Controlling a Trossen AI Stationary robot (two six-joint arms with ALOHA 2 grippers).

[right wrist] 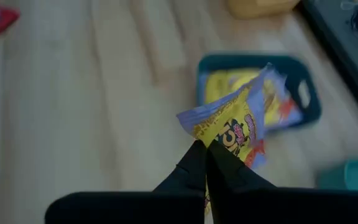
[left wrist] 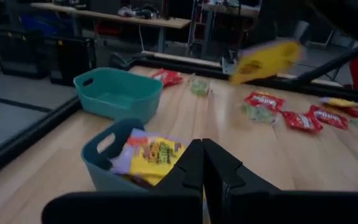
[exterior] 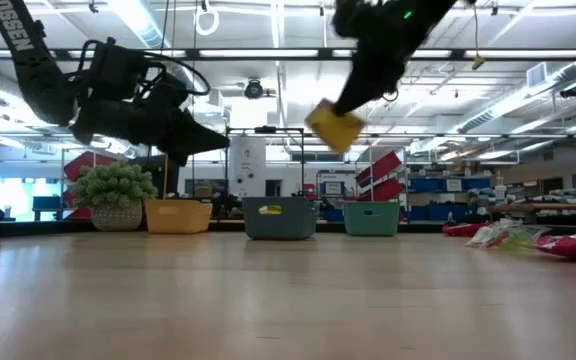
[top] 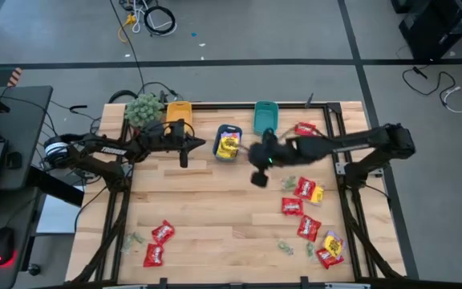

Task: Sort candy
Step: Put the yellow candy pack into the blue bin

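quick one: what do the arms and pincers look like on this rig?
Both arms are dark, near-black, jointed segments. The left arm carries white lettering along one link. The right arm shows a small green light near its wrist. Left pincer and right pincer each have two black, tapered fingers.

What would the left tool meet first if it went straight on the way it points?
Probably the blue bin with yellow packets inside, directly ahead of the shut left tool; the depth is unclear.

A yellow candy packet (right wrist: 235,127) hangs pinched above the table; more yellow ones (top: 228,144) fill the blue bin, while red packets (top: 298,197) lie scattered flat on the wood
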